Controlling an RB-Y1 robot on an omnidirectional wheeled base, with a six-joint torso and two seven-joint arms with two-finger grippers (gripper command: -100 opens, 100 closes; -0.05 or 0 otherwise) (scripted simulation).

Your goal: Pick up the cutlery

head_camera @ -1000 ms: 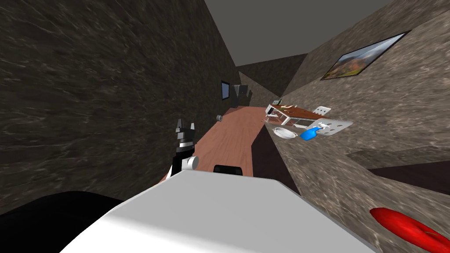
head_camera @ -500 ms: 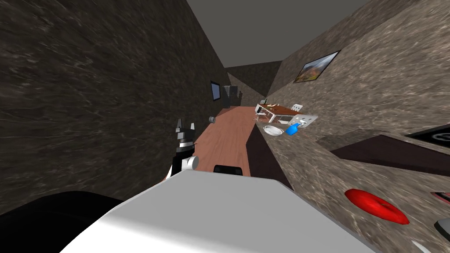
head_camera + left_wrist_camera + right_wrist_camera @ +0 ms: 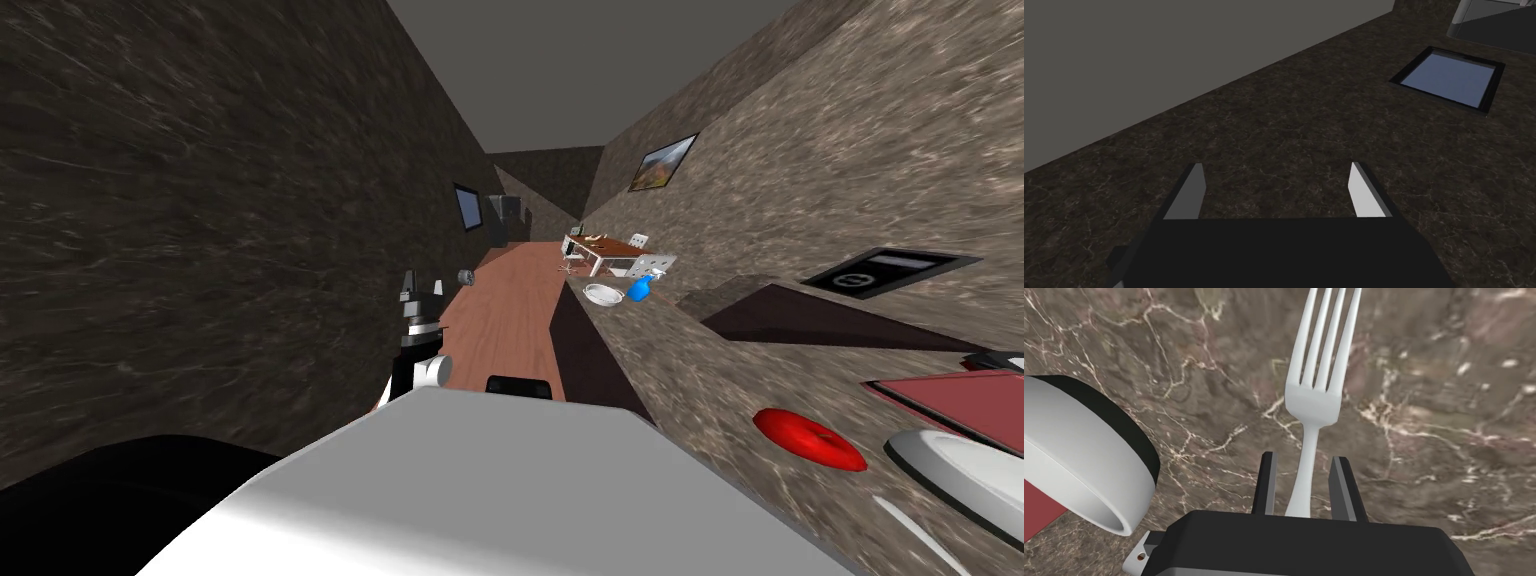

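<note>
A white fork (image 3: 1313,388) lies over the brown marbled counter (image 3: 1424,413), tines pointing away from my right gripper (image 3: 1304,480). Its handle runs between that gripper's two fingers, which are drawn in narrow against it. A thin white sliver (image 3: 915,530) at the counter's near end, beside the white bowl (image 3: 960,470), looks like this fork. My left gripper (image 3: 421,290) is raised in front of the dark wall, open and holding nothing; its fingers (image 3: 1364,192) stand wide apart.
The white bowl (image 3: 1079,453) with a dark underside sits next to a red mat (image 3: 950,390), close beside the fork. A red plate (image 3: 810,438) lies further along the counter, with a dark cooktop (image 3: 880,272), a white dish (image 3: 603,294) and a blue bottle (image 3: 638,290) beyond.
My view has swung along the counter: the red plate slid left, and the bowl, red mat and cooktop came into sight. The left arm holds the same pose.
</note>
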